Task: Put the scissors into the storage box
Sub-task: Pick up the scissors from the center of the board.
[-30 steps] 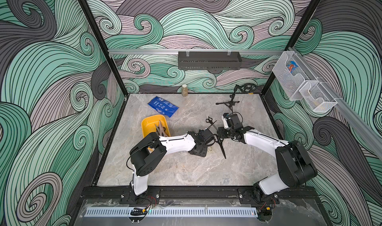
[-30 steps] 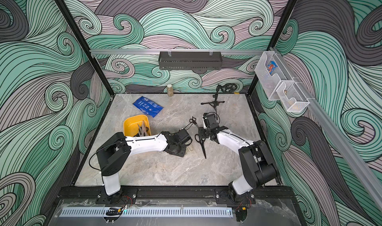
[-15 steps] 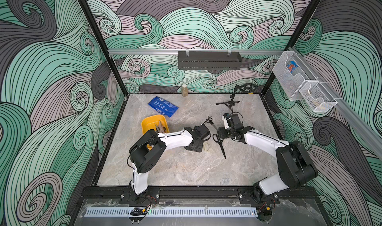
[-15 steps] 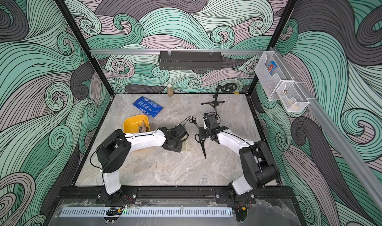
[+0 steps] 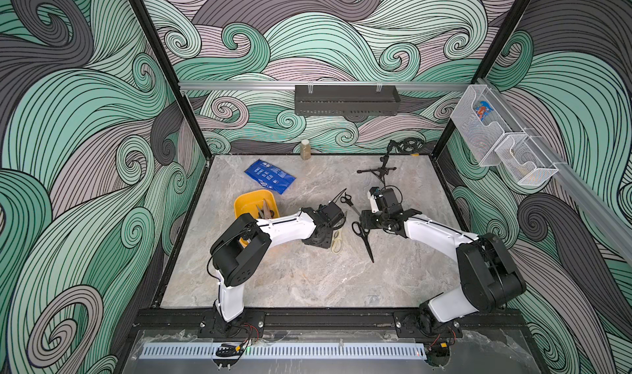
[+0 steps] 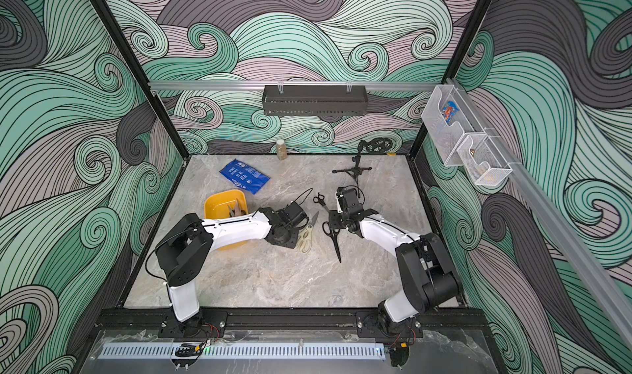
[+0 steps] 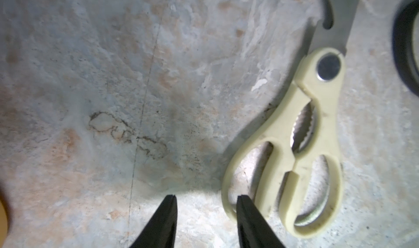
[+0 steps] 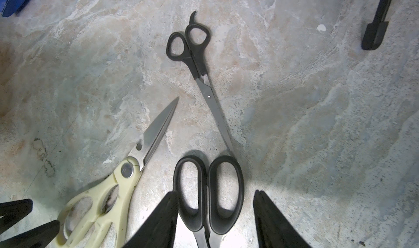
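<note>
Wrist views alone show spread: left end effector (image 7: 206, 199) beside cream shears (image 7: 303, 95), right end effector (image 8: 215, 193) astride black scissors (image 8: 217, 228); left arm retreated.

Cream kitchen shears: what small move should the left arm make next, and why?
Probably shift the left gripper toward the cream kitchen shears before closing: its open jaws stand mostly over bare table, one fingertip just at the handle loop's edge.

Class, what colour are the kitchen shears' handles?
Cream; the kitchen shears show best in the left wrist view.
</note>
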{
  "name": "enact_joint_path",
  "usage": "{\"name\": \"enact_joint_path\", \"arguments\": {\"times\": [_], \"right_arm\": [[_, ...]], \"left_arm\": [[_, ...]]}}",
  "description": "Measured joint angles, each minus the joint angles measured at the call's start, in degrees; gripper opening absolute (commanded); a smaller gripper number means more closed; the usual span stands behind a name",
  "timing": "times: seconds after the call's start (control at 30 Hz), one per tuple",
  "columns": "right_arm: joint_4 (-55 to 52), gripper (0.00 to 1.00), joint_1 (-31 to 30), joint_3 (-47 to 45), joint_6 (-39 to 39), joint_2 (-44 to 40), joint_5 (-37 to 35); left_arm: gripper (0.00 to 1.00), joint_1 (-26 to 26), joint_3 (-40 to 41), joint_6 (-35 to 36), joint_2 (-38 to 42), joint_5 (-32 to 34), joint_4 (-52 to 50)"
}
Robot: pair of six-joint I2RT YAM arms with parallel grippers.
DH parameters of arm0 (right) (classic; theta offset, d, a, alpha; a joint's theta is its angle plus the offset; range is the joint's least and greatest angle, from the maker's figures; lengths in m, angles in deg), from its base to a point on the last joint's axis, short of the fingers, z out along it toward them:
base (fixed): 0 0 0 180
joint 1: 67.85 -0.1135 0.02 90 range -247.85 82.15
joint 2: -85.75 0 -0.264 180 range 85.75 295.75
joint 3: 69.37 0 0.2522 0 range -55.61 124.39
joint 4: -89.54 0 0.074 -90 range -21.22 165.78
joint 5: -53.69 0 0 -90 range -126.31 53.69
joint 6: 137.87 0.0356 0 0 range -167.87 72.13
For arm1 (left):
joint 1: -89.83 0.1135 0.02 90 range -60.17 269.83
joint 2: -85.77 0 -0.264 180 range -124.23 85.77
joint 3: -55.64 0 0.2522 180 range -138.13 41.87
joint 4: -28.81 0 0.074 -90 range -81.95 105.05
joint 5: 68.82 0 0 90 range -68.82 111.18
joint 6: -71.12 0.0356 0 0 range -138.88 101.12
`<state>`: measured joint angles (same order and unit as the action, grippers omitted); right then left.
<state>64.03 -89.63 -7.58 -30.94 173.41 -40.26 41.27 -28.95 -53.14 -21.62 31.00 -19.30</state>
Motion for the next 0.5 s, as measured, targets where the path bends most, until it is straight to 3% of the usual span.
{"name": "enact_joint_path", "arguments": {"times": [0.5], "right_arm": [[0.0, 0.57, 0.0, 0.0, 0.0, 0.0, 0.0]], "left_arm": [[0.32, 0.0, -0.3, 2.3, -0.6, -1.3, 0.1]]}}
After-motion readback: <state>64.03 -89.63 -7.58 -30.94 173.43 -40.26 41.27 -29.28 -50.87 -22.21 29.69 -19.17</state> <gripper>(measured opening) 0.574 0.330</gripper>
